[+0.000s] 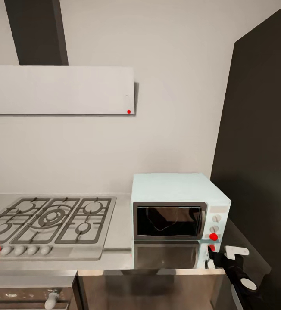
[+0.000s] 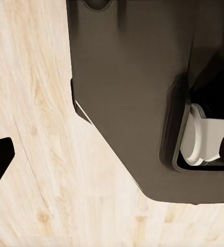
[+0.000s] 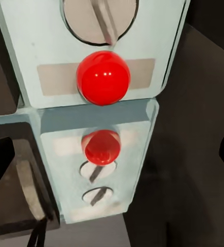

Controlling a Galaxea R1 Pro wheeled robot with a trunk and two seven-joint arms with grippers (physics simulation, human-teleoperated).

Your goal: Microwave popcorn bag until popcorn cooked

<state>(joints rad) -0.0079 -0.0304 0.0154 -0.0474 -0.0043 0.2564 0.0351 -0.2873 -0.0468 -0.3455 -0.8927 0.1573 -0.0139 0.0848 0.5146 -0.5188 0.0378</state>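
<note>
Microwave (image 1: 179, 207) door shut, right gripper (image 1: 221, 255) beside its red light (image 1: 213, 236), fingers wide.

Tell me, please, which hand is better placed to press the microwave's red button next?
Probably the right hand: it sits just below the red button on the microwave, and its wrist view looks straight at that button. The left wrist view faces the wooden floor.

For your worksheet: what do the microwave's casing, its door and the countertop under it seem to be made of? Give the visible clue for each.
Microwave casing: probably painted metal or plastic, evenly pale mint, smooth.
Door: looks like dark glass, with faint glints in it.
Countertop: apparently brushed or polished metal, grey, mirroring the microwave's front.
</note>
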